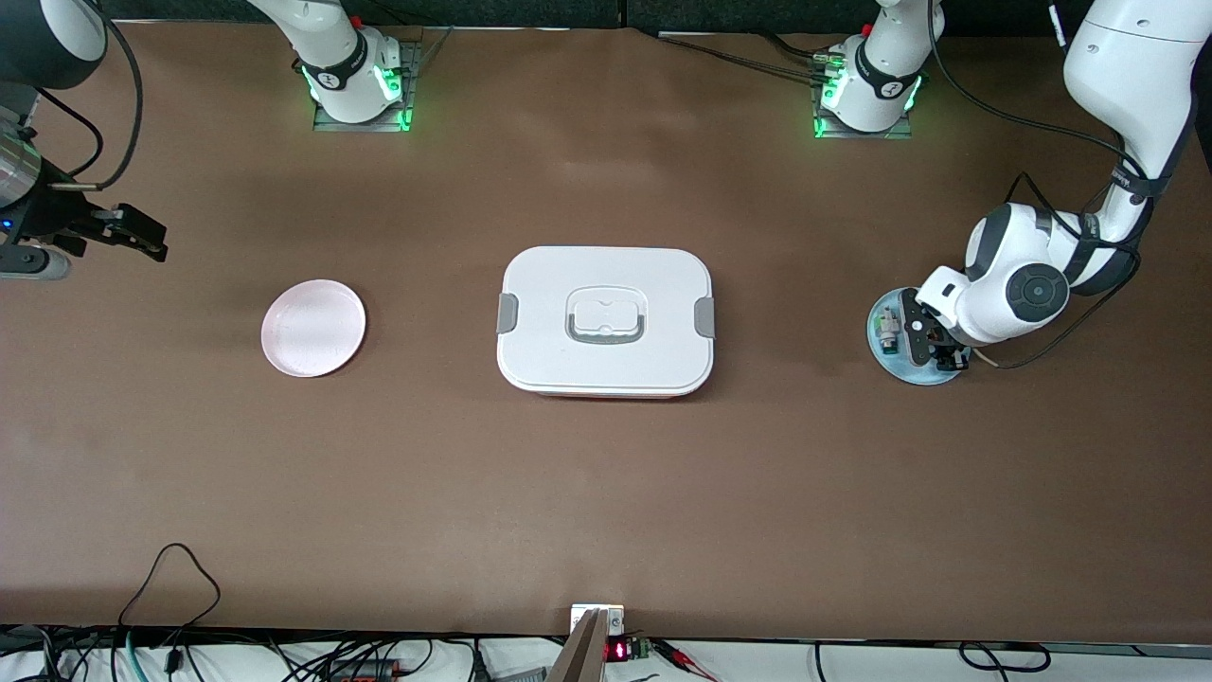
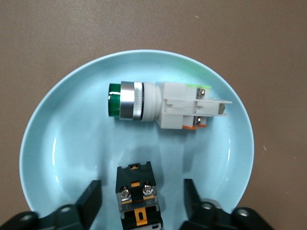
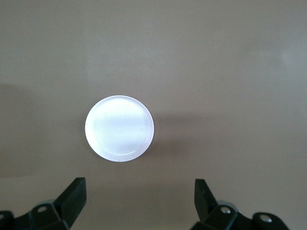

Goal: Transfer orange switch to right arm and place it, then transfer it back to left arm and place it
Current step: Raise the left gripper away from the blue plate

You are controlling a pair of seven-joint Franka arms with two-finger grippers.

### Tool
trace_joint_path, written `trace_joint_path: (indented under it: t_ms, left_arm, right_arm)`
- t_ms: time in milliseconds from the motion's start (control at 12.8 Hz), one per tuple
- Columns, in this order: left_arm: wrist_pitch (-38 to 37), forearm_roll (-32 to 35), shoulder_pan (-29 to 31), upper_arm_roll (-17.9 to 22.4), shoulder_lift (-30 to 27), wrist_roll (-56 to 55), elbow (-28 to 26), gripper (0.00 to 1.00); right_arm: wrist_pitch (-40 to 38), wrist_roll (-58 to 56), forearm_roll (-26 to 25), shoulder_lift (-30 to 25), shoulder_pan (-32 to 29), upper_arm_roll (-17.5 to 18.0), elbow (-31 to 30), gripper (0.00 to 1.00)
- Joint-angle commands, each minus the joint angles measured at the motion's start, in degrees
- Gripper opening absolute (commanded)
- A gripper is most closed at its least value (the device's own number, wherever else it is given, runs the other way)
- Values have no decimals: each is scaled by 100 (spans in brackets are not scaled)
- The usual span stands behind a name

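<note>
Fingers [image 2: 88, 201] of the left gripper [image 2: 141, 203] spread apart, one on each side of the orange switch [image 2: 138, 196], small gaps both sides, no contact visible. Switch is black with orange bits and screws on top, lying in the blue plate [image 2: 57, 143]. Also in that plate: green switch [image 2: 163, 103], white body, green cap, silver ring, lying on its side, just beside the orange one but apart from it.

Front view: left gripper [image 1: 933, 343] down low over the blue plate [image 1: 914, 374] at the left arm's end of the table, wrist blocking most of the plate. Green switch [image 1: 886, 332] partly visible at the plate edge. Orange switch can't be made out from the front, hidden under the gripper.

Right gripper [image 3: 139, 196] fingers [image 3: 74, 194] wide, holding nothing. It hangs up in the air at the right arm's end of the table [image 1: 606, 493]; in the front view the right gripper [image 1: 142, 237] is near the frame edge. Its wrist view looks down on the pink plate [image 3: 120, 128], nothing on it. Right arm waiting.

Pink plate [image 1: 313, 328] sits toward the right arm's end. Box [image 1: 606, 320] mid table, between the two plates, lid on, well apart from both. Neither gripper near the box.
</note>
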Motion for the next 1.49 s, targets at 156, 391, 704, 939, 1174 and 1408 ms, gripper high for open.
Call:
trace_joint_path:
  t_ms: [156,391,704,939,1174,1408]
  left_arm:
    - [-1152,71,67,-372,-482,-975,239,100]
    - [-1823,-568,76,-602,-1308,-1628,310,100]
    - [-2279,-1573,296,-620,-2047,-2708,440,100]
    - [-3612,-1846,287,-655,-2041,-3314,1710,100]
    - [-4196,-1925,287,-655,-2031,-4807,2610,100]
    - [-4573,-2344,226,-533,-2110,-5643,2849,100]
  right_arm:
    - [-194,58,59,120,27,-12,293,100]
    - [-299,40,235,120,19,-21,468,100]
    - [-695,-39,226,102,1,-29,539,100]
    - [-704,-22,235,111,-8,-38,539,100]
    - [-695,-4,226,111,-8,-38,539,100]
    - [-695,-13,226,111,-17,-38,539,100]
